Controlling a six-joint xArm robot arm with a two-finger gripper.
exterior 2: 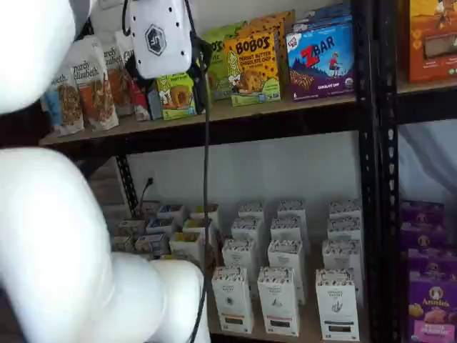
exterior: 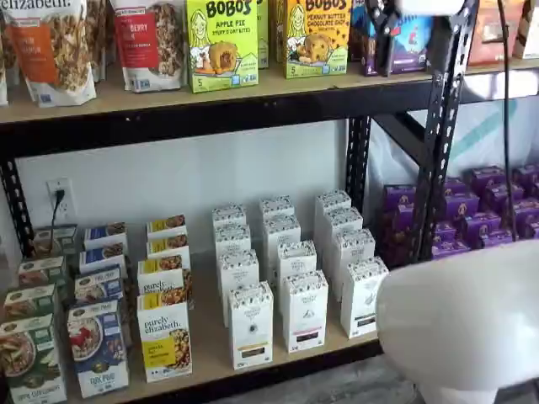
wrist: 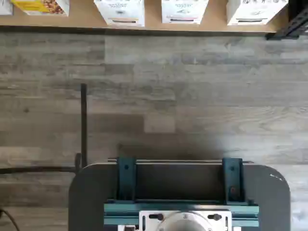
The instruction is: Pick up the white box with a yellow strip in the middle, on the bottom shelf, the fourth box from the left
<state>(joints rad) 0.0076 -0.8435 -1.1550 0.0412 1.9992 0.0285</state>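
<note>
On the bottom shelf (exterior: 210, 358) the tall white cartons stand in three rows running front to back, and a shelf view shows four in each, twelve in all. The front three: the white box (exterior: 250, 325) with the yellowish strip on the left, a pink-strip carton (exterior: 304, 310) in the middle, a dark-label carton (exterior: 363, 296) on the right. Left of them, a row of four purely elizabeth boxes (exterior: 163, 335). Further left, two more rows of small boxes (exterior: 98, 347), four showing in each. On the upper shelf, two Bobo's boxes (exterior: 221, 42) side by side. The wrist view catches only four box fronts, three of them white (wrist: 120, 12), and a bit of a fifth at the left edge.
</note>
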